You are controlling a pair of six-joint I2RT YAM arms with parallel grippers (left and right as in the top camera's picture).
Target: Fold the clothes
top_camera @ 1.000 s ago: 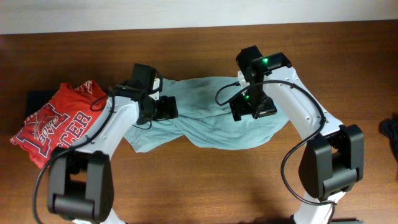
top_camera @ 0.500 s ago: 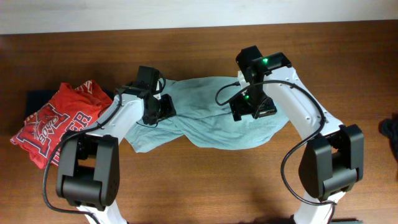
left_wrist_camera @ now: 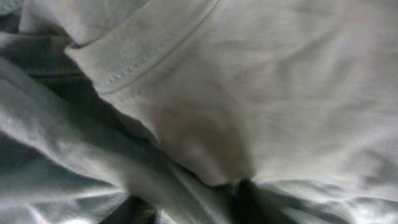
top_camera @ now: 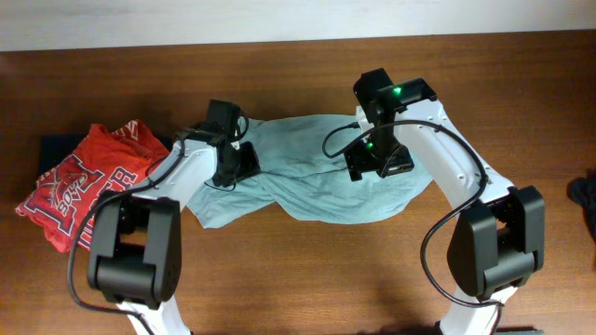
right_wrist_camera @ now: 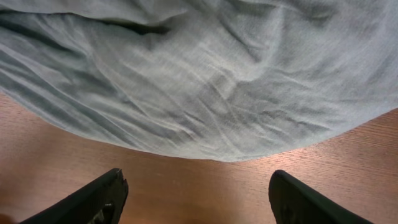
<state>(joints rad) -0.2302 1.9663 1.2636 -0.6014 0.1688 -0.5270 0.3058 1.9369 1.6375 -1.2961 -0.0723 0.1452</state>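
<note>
The pale grey-teal T-shirt (top_camera: 317, 191) lies crumpled across the middle of the table. My left gripper (top_camera: 238, 162) is down on its left part. In the left wrist view cloth fills the frame, and a bunched fold of the T-shirt (left_wrist_camera: 205, 149) sits between the closing dark fingers (left_wrist_camera: 247, 200) of the left gripper (left_wrist_camera: 196, 208). My right gripper (top_camera: 374, 160) hangs over the shirt's right part. It is open (right_wrist_camera: 199, 205) with only bare wood between its fingertips, and the T-shirt's edge (right_wrist_camera: 205, 112) lies just beyond them.
A red printed shirt (top_camera: 84, 186) lies bunched at the table's left on top of a dark navy garment (top_camera: 54, 149). Something dark (top_camera: 585, 194) pokes in at the right edge. The wooden table (top_camera: 307, 279) shows bare in front of the T-shirt.
The left gripper's jaws have narrowed onto a fold of the T-shirt, and that arm has come down a little. The right arm has hardly moved.
</note>
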